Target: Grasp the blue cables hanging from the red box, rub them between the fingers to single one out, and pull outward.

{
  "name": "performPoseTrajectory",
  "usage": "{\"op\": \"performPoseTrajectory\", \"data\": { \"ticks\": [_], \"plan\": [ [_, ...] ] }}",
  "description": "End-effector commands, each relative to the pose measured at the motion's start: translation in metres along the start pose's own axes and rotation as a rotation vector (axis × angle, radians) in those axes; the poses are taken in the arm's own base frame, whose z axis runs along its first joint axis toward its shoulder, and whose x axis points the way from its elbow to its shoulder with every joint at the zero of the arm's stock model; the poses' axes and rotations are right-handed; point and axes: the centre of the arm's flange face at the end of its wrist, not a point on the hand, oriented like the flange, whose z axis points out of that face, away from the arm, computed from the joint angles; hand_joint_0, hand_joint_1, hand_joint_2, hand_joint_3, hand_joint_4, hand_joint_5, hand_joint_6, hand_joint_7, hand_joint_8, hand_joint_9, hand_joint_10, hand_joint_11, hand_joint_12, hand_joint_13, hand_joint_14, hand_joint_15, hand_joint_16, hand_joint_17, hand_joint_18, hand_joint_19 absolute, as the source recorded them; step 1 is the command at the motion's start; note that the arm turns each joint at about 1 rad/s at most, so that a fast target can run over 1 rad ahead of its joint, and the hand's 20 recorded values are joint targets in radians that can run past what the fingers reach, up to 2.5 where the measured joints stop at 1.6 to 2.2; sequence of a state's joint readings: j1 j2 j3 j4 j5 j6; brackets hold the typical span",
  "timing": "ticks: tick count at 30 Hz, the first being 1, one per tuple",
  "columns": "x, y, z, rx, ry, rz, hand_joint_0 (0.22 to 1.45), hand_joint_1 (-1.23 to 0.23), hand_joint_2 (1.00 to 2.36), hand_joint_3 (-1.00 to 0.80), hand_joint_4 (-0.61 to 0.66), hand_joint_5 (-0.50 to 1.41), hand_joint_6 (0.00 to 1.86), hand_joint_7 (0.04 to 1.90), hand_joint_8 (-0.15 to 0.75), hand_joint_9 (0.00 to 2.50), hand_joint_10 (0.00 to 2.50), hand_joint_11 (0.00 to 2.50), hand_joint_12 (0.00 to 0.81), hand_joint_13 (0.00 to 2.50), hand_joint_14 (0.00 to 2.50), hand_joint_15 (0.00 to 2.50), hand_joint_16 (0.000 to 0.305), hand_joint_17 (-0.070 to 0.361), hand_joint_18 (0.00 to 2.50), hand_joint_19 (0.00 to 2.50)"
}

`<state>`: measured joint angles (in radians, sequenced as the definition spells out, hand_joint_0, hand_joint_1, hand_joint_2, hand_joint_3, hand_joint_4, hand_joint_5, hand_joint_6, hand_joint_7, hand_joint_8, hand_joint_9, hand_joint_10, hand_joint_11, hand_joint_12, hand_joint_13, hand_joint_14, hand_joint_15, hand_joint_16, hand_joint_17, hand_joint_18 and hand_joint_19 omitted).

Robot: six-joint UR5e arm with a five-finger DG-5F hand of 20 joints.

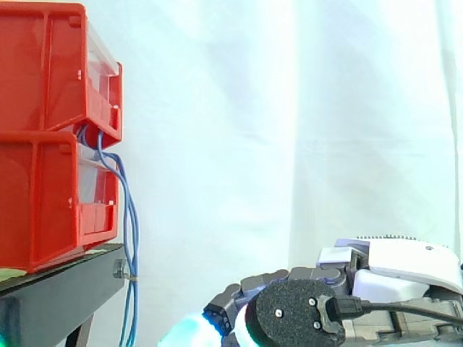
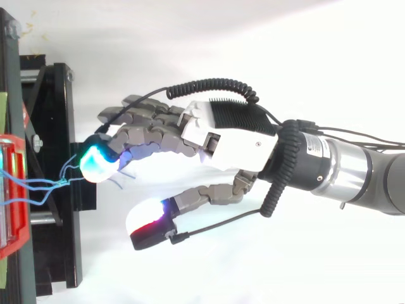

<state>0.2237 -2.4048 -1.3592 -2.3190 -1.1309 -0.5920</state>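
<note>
Side view, bins: an upper bin [image 1: 43, 65] sits on a lower bin [image 1: 36, 210]. Both are red with clear fronts and stand on the black stand [image 1: 61, 289] at the left.
Contents: hidden by the red walls and pale fronts, so I cannot tell what is inside either bin.
Cables: thin blue cables [image 1: 129, 217] come out at the front between the two bins. They curve down past the lower bin's front and hang beyond the stand's edge to the bottom of the frame.
Writing: a sticker [image 2: 314, 147] on the wrist carries print too small to read.
Hand: the hand [image 2: 215, 136] is low and to the right of the cables. In the top view it reaches left toward the stand, spread, with the fingers nearly straight and holding nothing.
Thumb: the thumb [image 2: 152, 218] is held well apart from the fingers, its pad glowing white and red.
Fingertips: a cyan pad [image 2: 98, 163] lies just beside the cables. I cannot tell whether it touches them.
Backdrop: a white curtain [image 1: 289, 108].
</note>
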Motion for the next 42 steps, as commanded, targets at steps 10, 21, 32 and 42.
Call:
{"op": "performPoseTrajectory", "data": {
  "ticks": [10,21,32,42],
  "plan": [
    [0.008,-0.038,0.002,0.005,-0.042,0.036,0.55,-0.66,1.0,-0.47,0.31,-0.14,0.5,0.82,0.27,0.72,0.01,0.34,0.328,0.27,0.01,0.14,0.041,0.092,0.06,0.07],
    [0.012,-0.074,-0.001,0.056,-0.105,-0.007,0.56,-0.65,1.0,-0.46,0.31,-0.13,0.5,0.82,0.271,0.77,0.01,0.35,0.326,0.33,0.01,0.17,0.04,0.09,0.09,0.07],
    [0.017,-0.057,0.013,-0.017,-0.079,0.021,0.56,-0.65,1.0,-0.46,0.31,-0.13,0.5,0.82,0.267,0.8,0.01,0.35,0.325,0.37,0.01,0.18,0.039,0.088,0.13,0.1],
    [0.034,-0.042,0.016,-0.051,0.002,0.136,0.56,-0.65,1.0,-0.46,0.31,-0.13,0.5,0.82,0.27,0.82,0.01,0.36,0.331,0.39,0.01,0.2,0.039,0.088,0.16,0.11]
  ]
}}
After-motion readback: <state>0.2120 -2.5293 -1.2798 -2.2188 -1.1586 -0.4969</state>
